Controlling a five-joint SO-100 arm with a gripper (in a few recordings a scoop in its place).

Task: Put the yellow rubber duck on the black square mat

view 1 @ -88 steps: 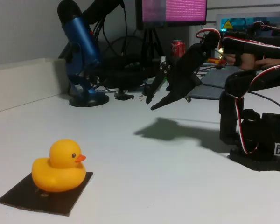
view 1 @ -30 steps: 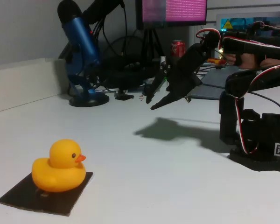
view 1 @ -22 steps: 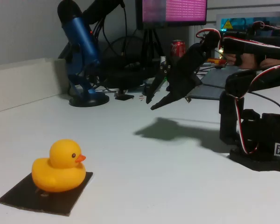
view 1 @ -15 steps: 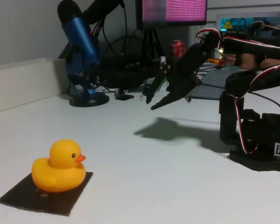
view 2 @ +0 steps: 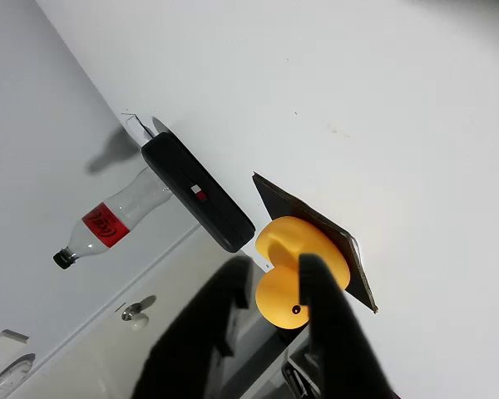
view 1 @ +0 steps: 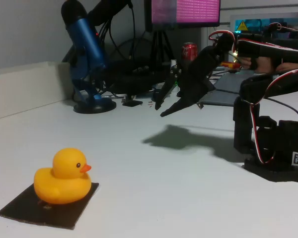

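Hanging above the white table (view 1: 154, 173) in the fixed view, my black arm (view 1: 268, 84) reaches leftward from its base at the right, wrist bent down. My gripper (view 1: 160, 110) hovers in mid-air, its two fingers spread apart and holding nothing. Well apart from me, at the near left, the yellow rubber duck (view 1: 62, 177) sits upright on the black square mat (view 1: 64, 210), beak pointing right, its body lying lengthwise left to right. In the wrist view, the duck (view 2: 295, 266) and mat (view 2: 349, 258) lie beyond my dark fingers (view 2: 328, 324), beside a black rectangular device (view 2: 198, 193) and a plastic bottle (view 2: 116, 218).
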